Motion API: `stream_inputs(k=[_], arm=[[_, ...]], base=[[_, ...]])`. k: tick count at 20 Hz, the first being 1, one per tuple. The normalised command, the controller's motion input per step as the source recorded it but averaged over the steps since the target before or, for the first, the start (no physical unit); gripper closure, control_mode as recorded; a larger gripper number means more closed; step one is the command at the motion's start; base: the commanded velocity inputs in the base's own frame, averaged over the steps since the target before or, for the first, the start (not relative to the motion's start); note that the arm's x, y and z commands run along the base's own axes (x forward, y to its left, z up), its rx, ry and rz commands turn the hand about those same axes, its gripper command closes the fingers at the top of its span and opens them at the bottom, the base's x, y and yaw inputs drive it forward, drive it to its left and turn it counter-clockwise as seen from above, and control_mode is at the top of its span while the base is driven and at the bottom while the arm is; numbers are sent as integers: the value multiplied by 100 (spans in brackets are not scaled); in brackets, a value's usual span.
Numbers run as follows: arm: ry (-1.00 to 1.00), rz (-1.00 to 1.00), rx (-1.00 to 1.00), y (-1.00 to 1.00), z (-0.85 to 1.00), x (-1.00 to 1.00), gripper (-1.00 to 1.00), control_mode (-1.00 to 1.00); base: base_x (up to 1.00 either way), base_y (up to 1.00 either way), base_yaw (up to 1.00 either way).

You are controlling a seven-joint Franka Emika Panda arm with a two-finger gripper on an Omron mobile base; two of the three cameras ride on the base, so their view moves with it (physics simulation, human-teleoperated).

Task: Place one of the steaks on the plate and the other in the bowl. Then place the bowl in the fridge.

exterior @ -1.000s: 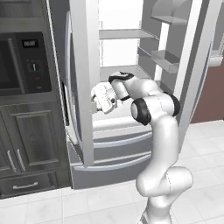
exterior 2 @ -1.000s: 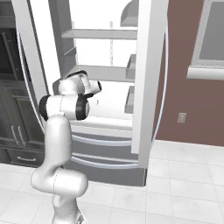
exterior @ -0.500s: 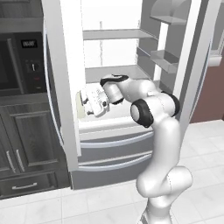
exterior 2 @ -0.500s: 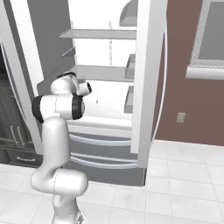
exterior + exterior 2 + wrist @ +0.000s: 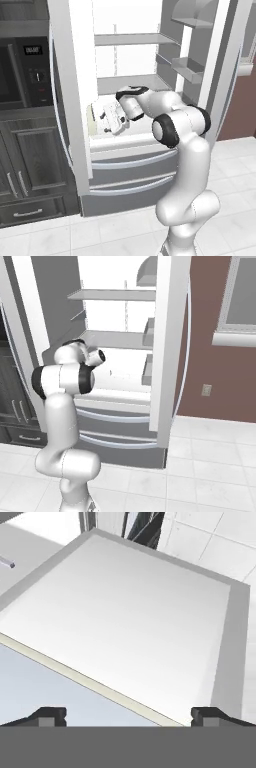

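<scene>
Claw (image 5: 102, 117): fingers apart, empty, centre-left of frame | fridge (image 5: 150, 60): left door swung wider than before | bowl placement pending

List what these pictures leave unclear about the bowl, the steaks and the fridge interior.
- Bowl: in no view; the beige sliver past the fridge door edge in the left base view is part of the door.
- Steaks: what the bowl holds cannot be told; no view shows the bowl or the steaks.
- Lower shelf: right base view, the arm blocks its left part.
- Hand view: open fingertips over a flat white panel, cut off by the edges.
</scene>
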Motion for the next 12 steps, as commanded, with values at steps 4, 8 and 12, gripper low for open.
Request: stream_inputs(k=[4, 8, 12], arm=[[-7, 5, -32, -100, 19, 26, -100, -100], [-32, 13, -37, -70, 13, -2, -100, -100], [-4, 13, -64, -24, 8, -35, -100, -100]], base=[[0, 0, 0], [0, 0, 0], [0, 0, 0]])
